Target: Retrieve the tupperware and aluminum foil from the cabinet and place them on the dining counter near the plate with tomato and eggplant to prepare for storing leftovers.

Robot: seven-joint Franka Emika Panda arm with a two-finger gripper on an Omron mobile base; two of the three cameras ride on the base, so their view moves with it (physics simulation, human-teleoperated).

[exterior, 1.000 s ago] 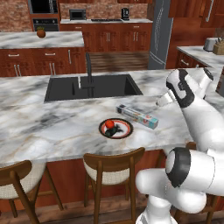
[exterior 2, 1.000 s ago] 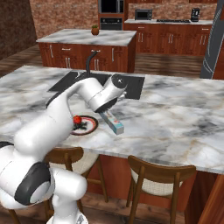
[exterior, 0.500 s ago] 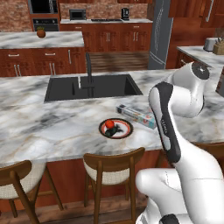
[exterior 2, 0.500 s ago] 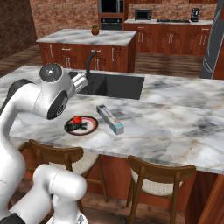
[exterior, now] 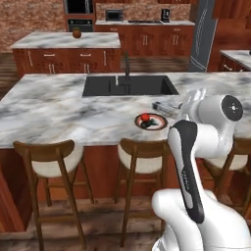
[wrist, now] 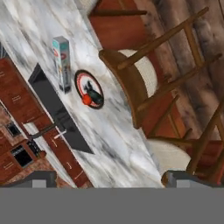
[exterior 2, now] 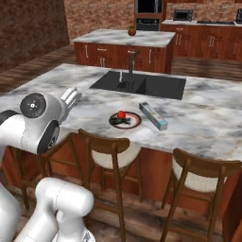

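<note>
Two task things are sitting together on the marble bench: the aluminum foil carton and the small red-rimmed plate. In the right base view the carton is lying flat just to the right of the plate, close beside it with a narrow gap of marble showing between them, its long axis running from the sink side toward the bench's near edge. The plate is carrying a red tomato and a darker piece of food next to it. Both are resting between the black sink and the stool-side edge of the bench, with the black faucet rising at the sink's far rim. Wooden stools are standing under the near edge.

In the hand view the fingers are standing spread wide, gripping nothing, and looking down from well away at the foil carton, the plate and a stool seat. In the left base view the carton is partly hidden behind the white arm, and the plate is showing just left of it. A second marble island with a small potted plant is standing farther back.
</note>
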